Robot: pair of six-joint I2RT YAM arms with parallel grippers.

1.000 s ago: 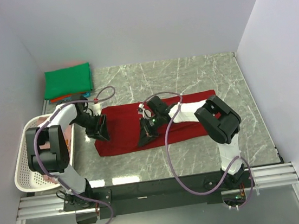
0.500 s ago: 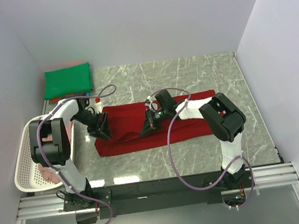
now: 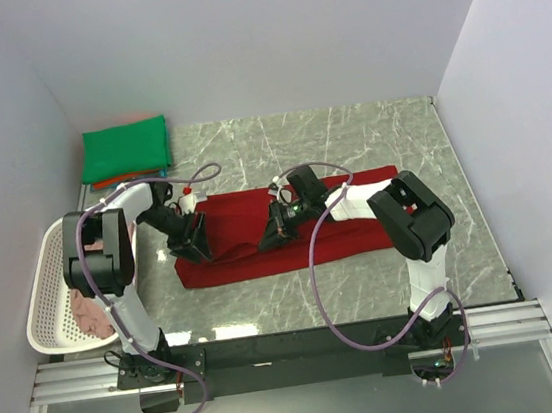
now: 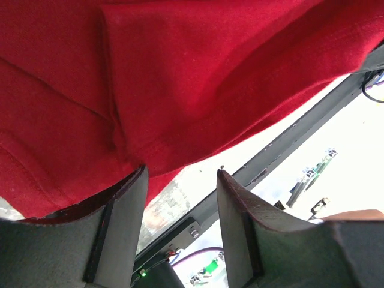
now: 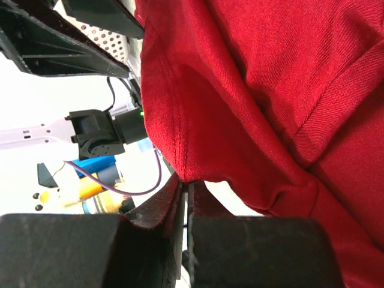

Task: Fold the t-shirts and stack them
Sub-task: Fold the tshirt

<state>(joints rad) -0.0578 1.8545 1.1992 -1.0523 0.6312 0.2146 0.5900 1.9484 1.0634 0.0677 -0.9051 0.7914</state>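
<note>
robot lab booth — white walls [image 3: 235, 40], marble tabletop [image 3: 367, 130].

Green t-shirt [image 3: 126, 149] mostly hides the orange-red t-shirt [image 3: 112, 181] beneath.

The tabletop [image 3: 368, 135] is grey-green marbled stone. A dark red t-shirt [image 3: 351, 240] lies across its middle as a long band running left to right, stopping short of both side edges. In the far-left corner sits a folded green t-shirt [image 3: 126, 149] on top of an orange-red t-shirt [image 3: 117, 180]. A white lattice basket [image 3: 40, 296] stands at the left edge, towards the near corner.
</note>
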